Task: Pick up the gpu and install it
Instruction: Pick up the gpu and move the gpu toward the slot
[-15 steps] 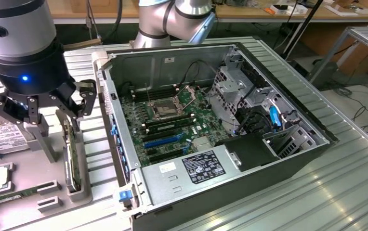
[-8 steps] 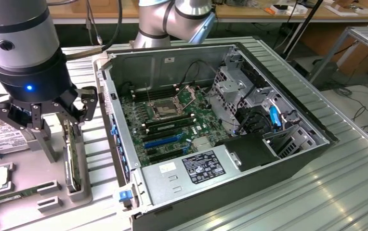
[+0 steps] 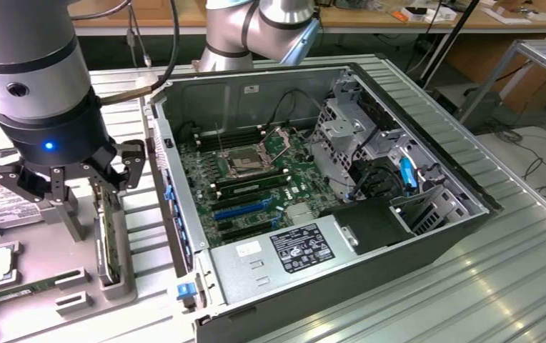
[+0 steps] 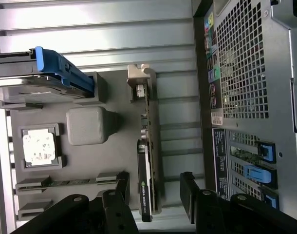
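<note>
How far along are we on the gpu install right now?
Done: nothing visible yet. In hand: the open tool is lined up over the gpu, which stands on edge in a holder on the grey tray, not gripped. Left: the lift and the seating; the blue slots in the computer case hold no card.

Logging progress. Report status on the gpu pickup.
Gripper open, over gpu, nothing held. Gpu on edge in gray holder, not installed. Computer case open beside it.
</note>
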Robot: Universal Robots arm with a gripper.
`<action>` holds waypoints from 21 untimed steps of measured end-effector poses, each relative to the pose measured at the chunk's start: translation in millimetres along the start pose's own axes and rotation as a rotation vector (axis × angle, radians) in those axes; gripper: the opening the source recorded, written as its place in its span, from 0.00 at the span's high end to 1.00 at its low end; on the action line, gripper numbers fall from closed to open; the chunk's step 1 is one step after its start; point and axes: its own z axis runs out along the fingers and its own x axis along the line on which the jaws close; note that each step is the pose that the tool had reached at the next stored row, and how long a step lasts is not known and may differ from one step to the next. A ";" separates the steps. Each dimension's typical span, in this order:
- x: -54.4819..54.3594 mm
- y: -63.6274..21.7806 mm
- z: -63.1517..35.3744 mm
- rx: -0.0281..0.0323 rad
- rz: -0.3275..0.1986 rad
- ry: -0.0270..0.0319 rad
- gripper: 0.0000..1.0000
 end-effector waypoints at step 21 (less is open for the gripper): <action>9.2 -3.4 40.0 0.0001 0.000 0.0001 0.46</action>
